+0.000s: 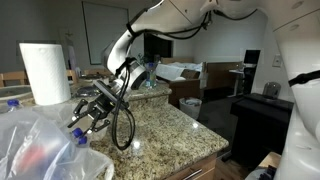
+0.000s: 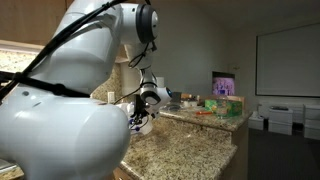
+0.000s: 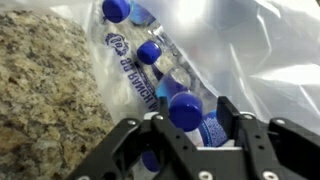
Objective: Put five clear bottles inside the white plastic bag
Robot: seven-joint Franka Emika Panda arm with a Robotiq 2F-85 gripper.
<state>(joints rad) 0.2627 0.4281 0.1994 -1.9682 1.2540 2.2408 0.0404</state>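
Note:
In the wrist view my gripper (image 3: 190,125) is partly open around a clear bottle with a blue cap (image 3: 186,109), over the mouth of the white plastic bag (image 3: 265,60). Two more clear bottles with blue caps (image 3: 148,52) and printed labels lie inside the bag, further in. In an exterior view the gripper (image 1: 88,116) hangs just above the crumpled bag (image 1: 40,145) at the near end of the granite counter (image 1: 165,130). In an exterior view the gripper (image 2: 140,115) is mostly hidden behind the arm.
A tall paper towel roll (image 1: 45,72) stands on the counter behind the bag. A blue cap (image 1: 12,102) shows beside it. Black cables loop down from the wrist (image 1: 122,125). Objects crowd the counter's far end (image 2: 215,105).

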